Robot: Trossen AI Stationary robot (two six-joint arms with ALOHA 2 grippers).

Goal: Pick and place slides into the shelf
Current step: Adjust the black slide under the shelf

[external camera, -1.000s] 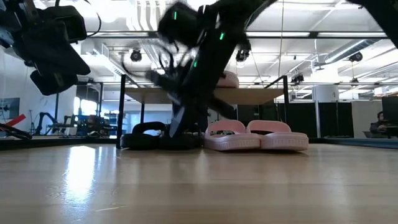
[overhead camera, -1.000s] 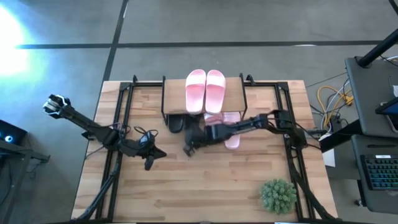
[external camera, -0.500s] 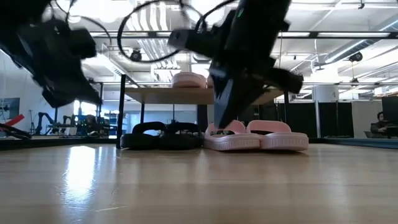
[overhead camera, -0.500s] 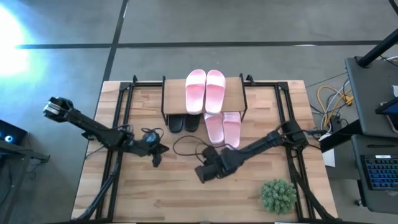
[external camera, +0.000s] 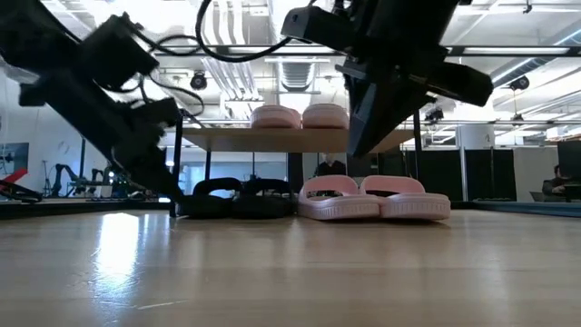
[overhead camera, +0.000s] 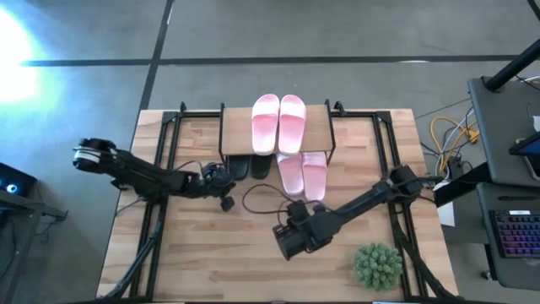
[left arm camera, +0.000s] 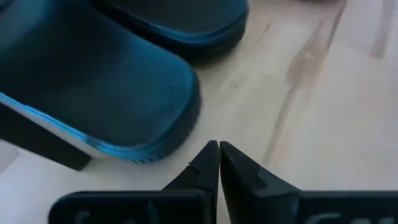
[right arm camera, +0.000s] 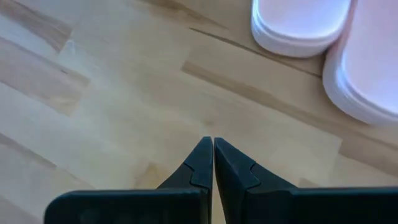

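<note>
The shelf (overhead camera: 316,128) stands at the table's far middle with two light pink slides (overhead camera: 278,122) on its top board (external camera: 227,139). Two black slides (overhead camera: 249,167) lie side by side on the table under it, and two more pink slides (overhead camera: 302,174) lie to their right, heels sticking out toward the near edge. My left gripper (left arm camera: 219,152) is shut, low over the table just off the heel of a black slide (left arm camera: 112,81), without touching it. My right gripper (right arm camera: 213,149) is shut above bare wood, nearer the table's near edge than the pink slides (right arm camera: 311,25).
A green plant ball (overhead camera: 377,265) sits near the table's near right corner. Black metal frames (overhead camera: 169,135) run along both sides of the table. A loose black cable (overhead camera: 261,198) loops over the wood between the two grippers. Bare wood lies along the near edge.
My right gripper has drawn back from the black slides at the shelf toward the table's near edge, rising as it went. My left gripper has moved right and toward the far edge, down to the black slides. Both black slides now lie side by side under the shelf.
</note>
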